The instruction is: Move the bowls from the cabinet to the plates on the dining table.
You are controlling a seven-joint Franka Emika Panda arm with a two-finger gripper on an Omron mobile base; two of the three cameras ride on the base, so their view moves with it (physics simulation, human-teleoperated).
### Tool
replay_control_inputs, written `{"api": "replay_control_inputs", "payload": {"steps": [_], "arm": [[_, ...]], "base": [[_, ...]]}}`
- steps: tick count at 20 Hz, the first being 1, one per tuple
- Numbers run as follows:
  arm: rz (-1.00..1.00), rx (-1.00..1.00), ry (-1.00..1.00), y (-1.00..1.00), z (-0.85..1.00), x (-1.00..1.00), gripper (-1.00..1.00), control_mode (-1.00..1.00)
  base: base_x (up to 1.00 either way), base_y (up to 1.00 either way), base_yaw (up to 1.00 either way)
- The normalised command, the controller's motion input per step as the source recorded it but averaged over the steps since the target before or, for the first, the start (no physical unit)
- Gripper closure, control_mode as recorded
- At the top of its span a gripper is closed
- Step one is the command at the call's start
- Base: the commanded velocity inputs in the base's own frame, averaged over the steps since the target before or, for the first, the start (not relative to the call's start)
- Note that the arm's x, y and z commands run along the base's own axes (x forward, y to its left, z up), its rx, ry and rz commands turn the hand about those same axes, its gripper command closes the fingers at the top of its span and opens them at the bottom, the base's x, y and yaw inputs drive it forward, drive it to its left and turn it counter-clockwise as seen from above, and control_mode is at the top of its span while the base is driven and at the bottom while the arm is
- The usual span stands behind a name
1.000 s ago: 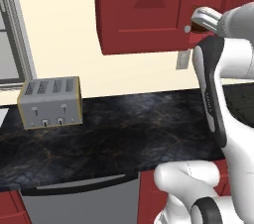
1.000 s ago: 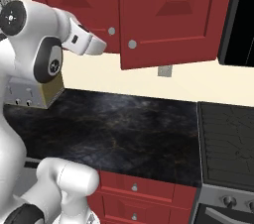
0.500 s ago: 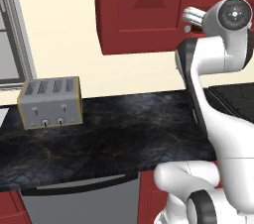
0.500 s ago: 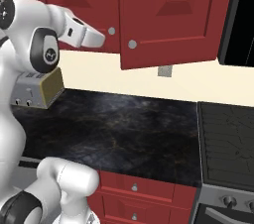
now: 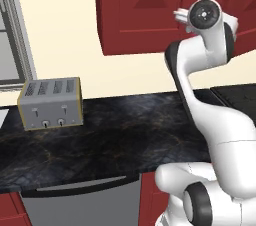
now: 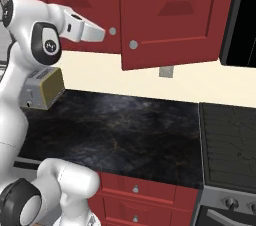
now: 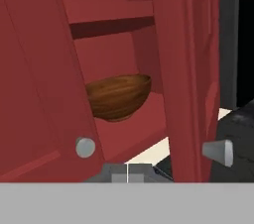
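A rendered home kitchen: dark red wall cabinets (image 6: pixel 165 15) with round silver knobs (image 6: pixel 133 45) hang over a black marbled bench (image 5: pixel 115 135) carrying a steel toaster (image 5: pixel 50 102), with red drawers (image 6: pixel 140 190) beneath and a stove (image 6: pixel 227 145) alongside.

A silver four-slot toaster (image 5: pixel 51 102) sat at left on a black marbled counter (image 5: pixel 120 130); a stove (image 6: pixel 230 135) was at right.
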Motion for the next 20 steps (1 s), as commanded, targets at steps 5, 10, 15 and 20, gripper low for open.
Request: {"api": "replay_control_inputs", "payload": {"steps": [5,10,15,20], "arm": [[-0.1,-0.06,0.04,-0.09,0.04,0.24,1.0,-1.0],[-0.09,-0.07,0.02,-0.26,0.02,0.17,1.0,-1.0],[-0.08,-0.07,0.01,-0.28,0.0,0.16,1.0,-1.0],[-0.08,-0.07,0.0,-0.33,0.01,0.1,1.0,-1.0]], "base": [[0.0,0.0,0.0],[0.0,0.0,0.0],[0.0,0.0,0.0],[0.0,0.0,0.0]]}}
